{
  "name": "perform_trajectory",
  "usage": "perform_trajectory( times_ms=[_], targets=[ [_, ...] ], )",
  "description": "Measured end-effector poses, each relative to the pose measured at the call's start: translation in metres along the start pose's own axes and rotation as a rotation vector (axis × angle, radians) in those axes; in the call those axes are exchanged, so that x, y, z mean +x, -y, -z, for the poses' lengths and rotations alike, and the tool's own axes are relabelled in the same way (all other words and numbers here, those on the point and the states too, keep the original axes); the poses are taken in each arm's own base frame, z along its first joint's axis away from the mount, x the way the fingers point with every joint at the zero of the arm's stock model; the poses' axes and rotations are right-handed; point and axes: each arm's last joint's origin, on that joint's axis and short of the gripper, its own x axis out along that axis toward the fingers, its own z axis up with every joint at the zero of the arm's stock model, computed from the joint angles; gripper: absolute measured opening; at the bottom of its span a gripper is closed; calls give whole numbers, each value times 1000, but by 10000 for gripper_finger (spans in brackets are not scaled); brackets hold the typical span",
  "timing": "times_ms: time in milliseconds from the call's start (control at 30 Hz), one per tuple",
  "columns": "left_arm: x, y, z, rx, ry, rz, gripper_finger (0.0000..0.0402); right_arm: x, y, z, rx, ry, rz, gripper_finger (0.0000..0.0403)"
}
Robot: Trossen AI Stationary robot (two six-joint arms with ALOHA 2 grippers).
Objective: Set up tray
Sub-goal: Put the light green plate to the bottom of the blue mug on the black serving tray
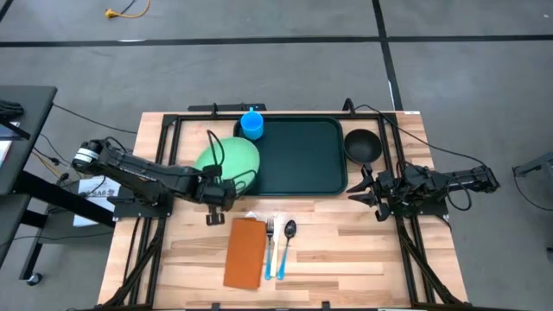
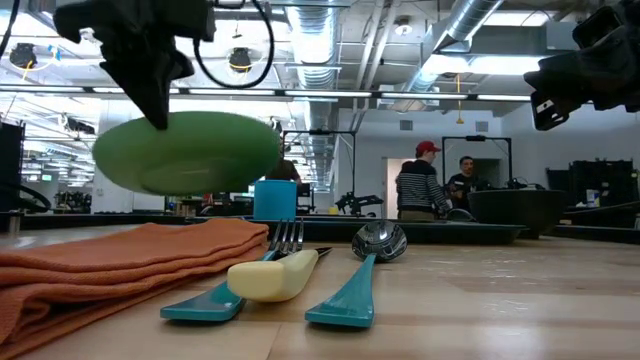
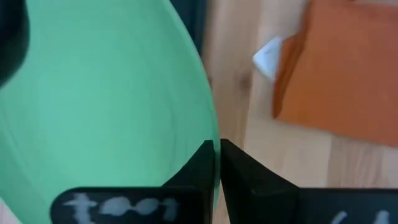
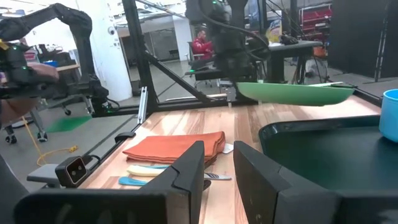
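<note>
1. The left gripper point(image 1: 218, 193) is clamped on the rim of the light-green plate point(image 1: 229, 159), holding it above the worktop point(image 1: 346, 250).
2. The tray point(image 1: 298, 155) lies at the worktop's far middle.
3. The right gripper point(image 1: 363, 187) hovers beside the tray's right edge, parted slightly, holding nothing.

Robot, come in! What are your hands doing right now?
Left gripper shut on plate, lifted. Right gripper empty beside tray. Cup on tray.

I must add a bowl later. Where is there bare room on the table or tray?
The tray floor is bare apart from the cup at its back-left corner and the plate over its left rim. Bare wood lies right of the spoon. The napkin area is crowded.
</note>
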Motion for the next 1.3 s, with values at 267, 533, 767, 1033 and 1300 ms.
perform_trajectory(
  times_ms=[267, 533, 767, 1033, 1300],
  targets=[
    [-2, 7, -7, 218, 88, 16, 2, 0, 0, 0, 0, 0, 0, 82],
    [6, 14, -21, 499, 183, 2, 2, 0, 0, 0, 0, 0, 0, 82],
    [44, 11, -38, 677, 95, -113, 2, 0, 0, 0, 0, 1, 0, 82],
    [71, -6, -61, 726, 56, -101, 2, 0, 0, 0, 0, 1, -1, 82],
    [76, -21, -74, 708, 144, -112, 2, 0, 0, 0, 0, 1, 0, 82]
  ],
)
